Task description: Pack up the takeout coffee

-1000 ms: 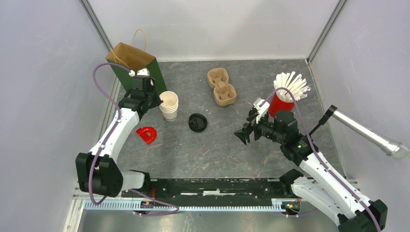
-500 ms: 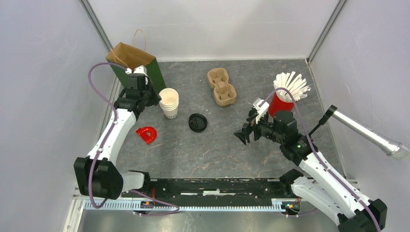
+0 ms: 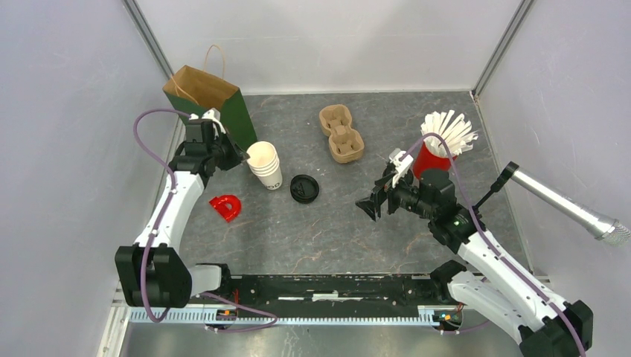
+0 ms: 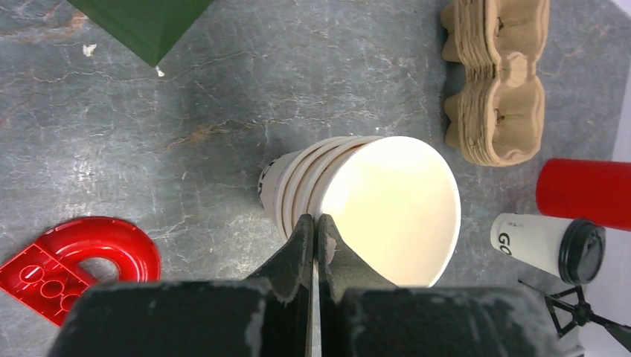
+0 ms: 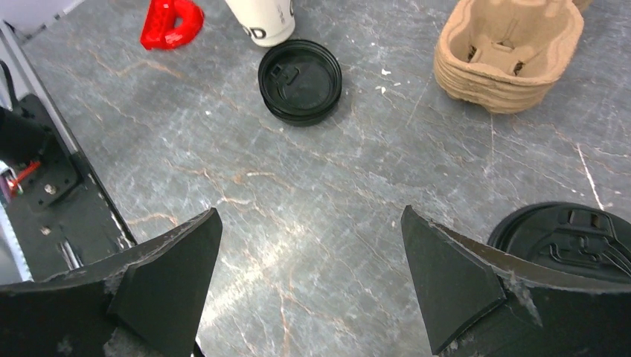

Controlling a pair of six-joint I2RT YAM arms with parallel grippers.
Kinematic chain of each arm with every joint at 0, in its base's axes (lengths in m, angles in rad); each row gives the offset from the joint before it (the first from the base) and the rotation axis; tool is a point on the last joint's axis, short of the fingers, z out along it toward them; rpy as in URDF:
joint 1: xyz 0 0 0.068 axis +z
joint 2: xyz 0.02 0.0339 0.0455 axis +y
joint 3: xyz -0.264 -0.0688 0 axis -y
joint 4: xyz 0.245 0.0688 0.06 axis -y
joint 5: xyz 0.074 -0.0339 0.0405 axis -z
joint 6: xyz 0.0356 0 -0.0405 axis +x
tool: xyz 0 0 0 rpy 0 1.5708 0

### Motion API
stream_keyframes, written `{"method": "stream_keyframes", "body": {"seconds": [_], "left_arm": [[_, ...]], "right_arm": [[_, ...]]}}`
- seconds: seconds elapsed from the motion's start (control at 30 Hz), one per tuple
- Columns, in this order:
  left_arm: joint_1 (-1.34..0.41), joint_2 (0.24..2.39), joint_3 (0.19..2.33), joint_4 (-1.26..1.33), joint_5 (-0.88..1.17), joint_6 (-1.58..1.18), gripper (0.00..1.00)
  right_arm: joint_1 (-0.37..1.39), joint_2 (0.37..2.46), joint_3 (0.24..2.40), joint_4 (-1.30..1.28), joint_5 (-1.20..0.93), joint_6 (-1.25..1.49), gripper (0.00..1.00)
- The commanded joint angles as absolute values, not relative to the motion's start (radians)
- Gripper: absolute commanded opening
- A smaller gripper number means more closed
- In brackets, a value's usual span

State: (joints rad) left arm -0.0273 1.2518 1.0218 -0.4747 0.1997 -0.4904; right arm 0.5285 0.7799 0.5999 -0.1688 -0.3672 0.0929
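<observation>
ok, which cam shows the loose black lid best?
Right wrist: the loose black lid shows whole, close and unobstructed, with its moulding clear. Top external shows it small, beside the cup stack. Left wrist doesn't show it.

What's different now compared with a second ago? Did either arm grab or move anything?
The left gripper, shut on the rim of the stack of white cups, tilted with its fingertips nearly in place. This tipped the stack and shifted its base a little to the right. The right gripper stayed open and barely moved. The loose black lid, cardboard carriers and red piece stayed put.
</observation>
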Motion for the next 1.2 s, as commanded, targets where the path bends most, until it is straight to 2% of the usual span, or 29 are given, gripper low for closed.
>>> {"method": "stream_keyframes", "body": {"seconds": [0.0, 0.27, 0.57, 0.8, 0.87, 1.17], "left_arm": [[-0.017, 1.209, 1.034, -0.431, 0.301, -0.527, 0.02], [-0.017, 1.166, 1.006, -0.469, 0.290, -0.481, 0.02], [-0.014, 1.107, 0.916, -0.447, 0.276, -0.488, 0.02], [-0.012, 1.102, 0.875, -0.407, 0.304, -0.512, 0.02], [-0.012, 1.100, 0.869, -0.405, 0.304, -0.506, 0.02], [-0.012, 1.087, 0.865, -0.408, 0.304, -0.487, 0.02]], "right_arm": [[0.544, 0.826, 0.584, 0.066, -0.383, 0.252, 0.97], [0.692, 1.099, 0.719, 0.346, -0.211, 0.478, 0.91], [0.829, 1.478, 0.868, 0.634, -0.130, 0.702, 0.82], [0.855, 1.637, 0.980, 0.626, -0.100, 0.722, 0.77], [0.855, 1.672, 1.005, 0.613, -0.108, 0.711, 0.72], [0.856, 1.752, 1.045, 0.547, -0.068, 0.731, 0.66]]}}
